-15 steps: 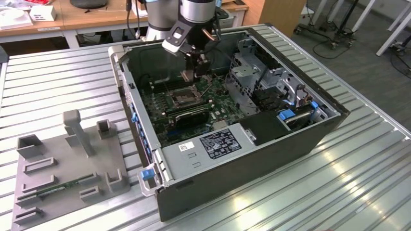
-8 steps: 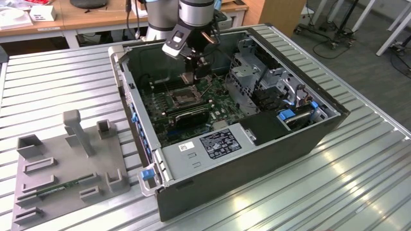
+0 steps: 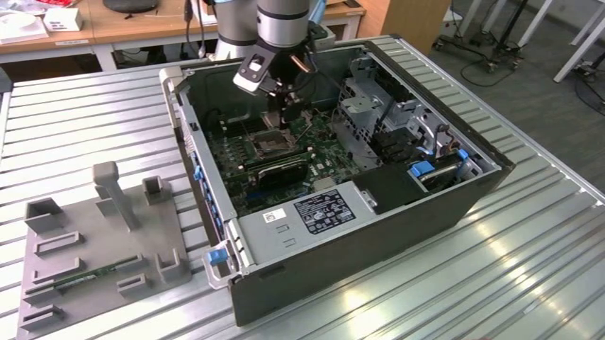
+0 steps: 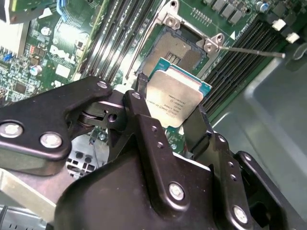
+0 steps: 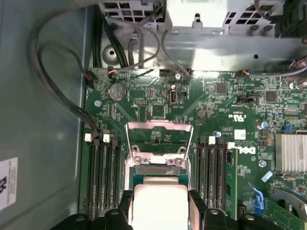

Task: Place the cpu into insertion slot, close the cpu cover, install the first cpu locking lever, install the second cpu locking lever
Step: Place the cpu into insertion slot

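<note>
Jaws are pinching the cpu [image 4: 178,91] by two opposite edges. From my station I see the gripper [image 4: 171,98] holding it silver face up, just short of the slot [image 4: 178,48]. The chip is not seated, and the slot's dark centre is uncovered. On the exterior view's left, a grey fixture [image 3: 90,255] sits on the slatted table [image 3: 492,283], well apart from the open case [image 3: 378,234]. In the middle, the arm [image 3: 282,21] reaches down into the case and the gripper hangs over the green board [image 3: 326,152], right above the slot. A silver drive cage [image 3: 364,106] stands on the exterior view's right. In the first wrist view the cover [image 5: 159,128] is swung up off the slot, on the side away from the gripper, with memory slots [image 5: 103,177] flanking both sides. In the second wrist view a thin lever [image 4: 254,50] juts from the slot's corner across the memory slots.
</note>
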